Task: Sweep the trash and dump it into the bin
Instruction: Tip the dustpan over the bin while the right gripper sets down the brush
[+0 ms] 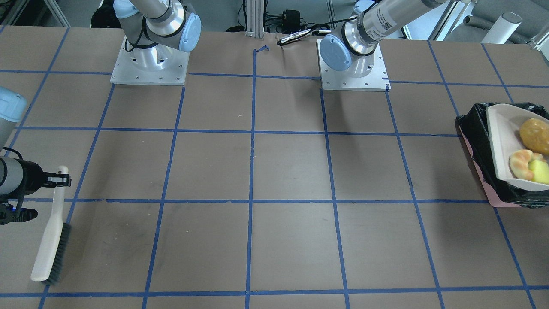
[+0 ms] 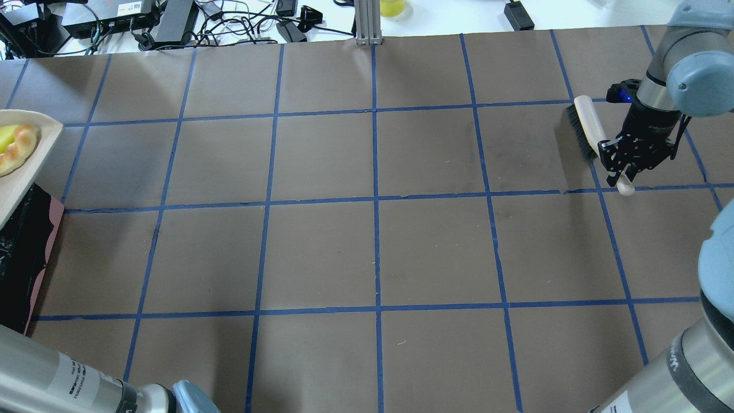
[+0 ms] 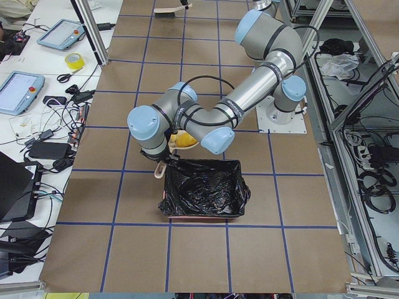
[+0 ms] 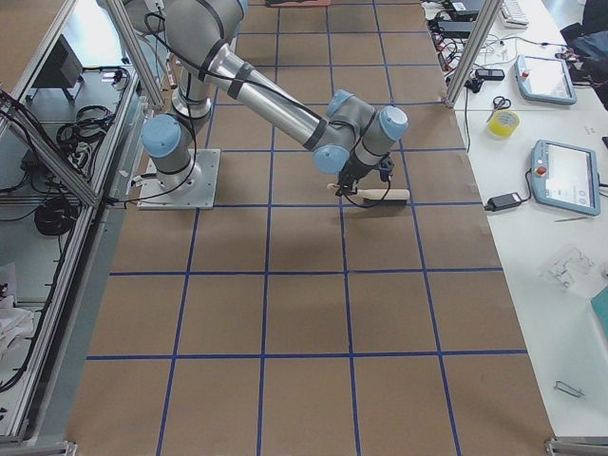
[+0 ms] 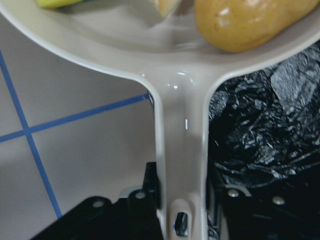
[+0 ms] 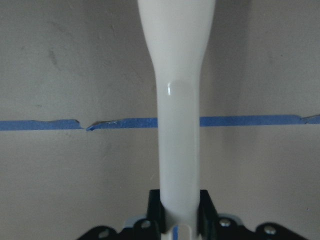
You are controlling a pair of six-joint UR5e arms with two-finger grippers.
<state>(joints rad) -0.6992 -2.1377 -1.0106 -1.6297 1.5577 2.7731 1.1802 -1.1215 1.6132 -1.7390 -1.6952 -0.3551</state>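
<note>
Ahead of the left gripper [image 5: 182, 195], the pan [image 5: 125, 40] runs past the top edge, cropping sponge [image 5: 55, 2] and croissant [image 5: 167, 6]. Beyond the right gripper [image 6: 180, 207], the brush [image 6: 177, 100] loses its head to the edge.

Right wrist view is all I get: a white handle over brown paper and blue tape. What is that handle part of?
Observer: A brush with dark bristles at its far end. The right gripper is shut on it.
Visitor: Where is the trash?
Observer: The potato, croissant and sponge lie in a dustpan.
Visitor: Who holds that?
Observer: The left gripper, shut on its handle, holds it over the bin. Nothing is dumped yet.
</note>
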